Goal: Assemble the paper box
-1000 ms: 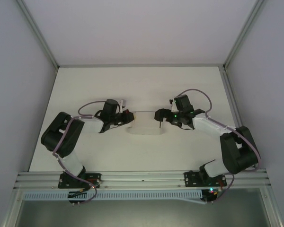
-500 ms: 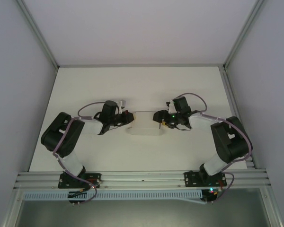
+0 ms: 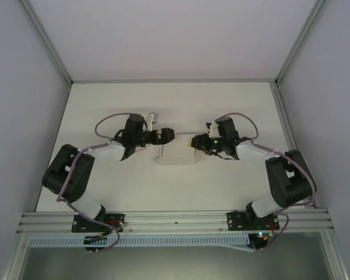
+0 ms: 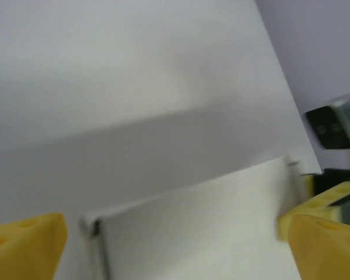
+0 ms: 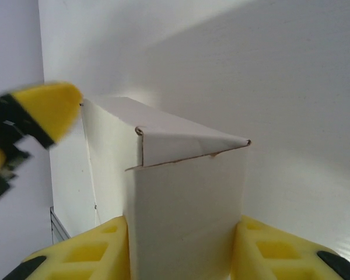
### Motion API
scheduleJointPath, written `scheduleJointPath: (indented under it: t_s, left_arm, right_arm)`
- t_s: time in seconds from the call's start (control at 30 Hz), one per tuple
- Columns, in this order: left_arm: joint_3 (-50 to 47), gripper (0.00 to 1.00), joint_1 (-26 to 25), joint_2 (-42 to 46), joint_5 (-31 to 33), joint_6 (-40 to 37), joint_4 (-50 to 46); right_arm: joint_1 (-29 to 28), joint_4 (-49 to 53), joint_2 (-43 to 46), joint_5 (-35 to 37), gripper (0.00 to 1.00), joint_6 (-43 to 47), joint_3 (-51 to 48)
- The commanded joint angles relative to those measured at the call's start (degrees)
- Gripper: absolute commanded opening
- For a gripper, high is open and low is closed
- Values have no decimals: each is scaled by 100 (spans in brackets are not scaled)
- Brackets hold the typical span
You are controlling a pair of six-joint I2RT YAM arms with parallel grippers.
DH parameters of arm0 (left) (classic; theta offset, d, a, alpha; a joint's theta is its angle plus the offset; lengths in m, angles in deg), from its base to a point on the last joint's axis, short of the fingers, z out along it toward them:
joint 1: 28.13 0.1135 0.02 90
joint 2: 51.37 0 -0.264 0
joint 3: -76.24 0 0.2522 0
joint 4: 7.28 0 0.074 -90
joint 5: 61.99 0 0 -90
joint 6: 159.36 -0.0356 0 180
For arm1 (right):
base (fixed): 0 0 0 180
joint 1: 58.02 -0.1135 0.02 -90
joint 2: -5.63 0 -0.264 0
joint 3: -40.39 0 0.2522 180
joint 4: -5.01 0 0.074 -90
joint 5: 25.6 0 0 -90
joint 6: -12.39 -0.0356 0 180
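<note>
The paper box (image 3: 175,156) is a small folded white carton lying mid-table between the two arms. My right gripper (image 3: 196,143) is at its right end; in the right wrist view both yellow pads (image 5: 93,251) press the sides of the paper box (image 5: 186,192), whose end flap is folded over. My left gripper (image 3: 167,135) hovers over the box's far left corner with its jaws wide open. In the left wrist view the paper box (image 4: 192,198) lies between the spread left gripper (image 4: 172,233) fingers (image 4: 29,239), touched by neither as far as I can see.
The white table (image 3: 105,111) is enclosed by pale walls with metal posts (image 3: 46,41) at the back corners. An aluminium rail (image 3: 175,221) runs along the near edge by the arm bases. One yellow finger of the left gripper (image 5: 49,108) shows beside the box.
The left gripper opened from shut and rose and shifted slightly farther back, over the box's far left corner. The right gripper closed from open onto the box's right end.
</note>
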Motion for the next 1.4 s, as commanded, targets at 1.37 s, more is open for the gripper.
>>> scheduleJointPath:
  t_s: [1.37]
  left_arm:
    - [939,92,-3235,843,4106,-6682,-2667]
  right_arm:
    - [1263,4470,-306,-3349,31,-678,1602]
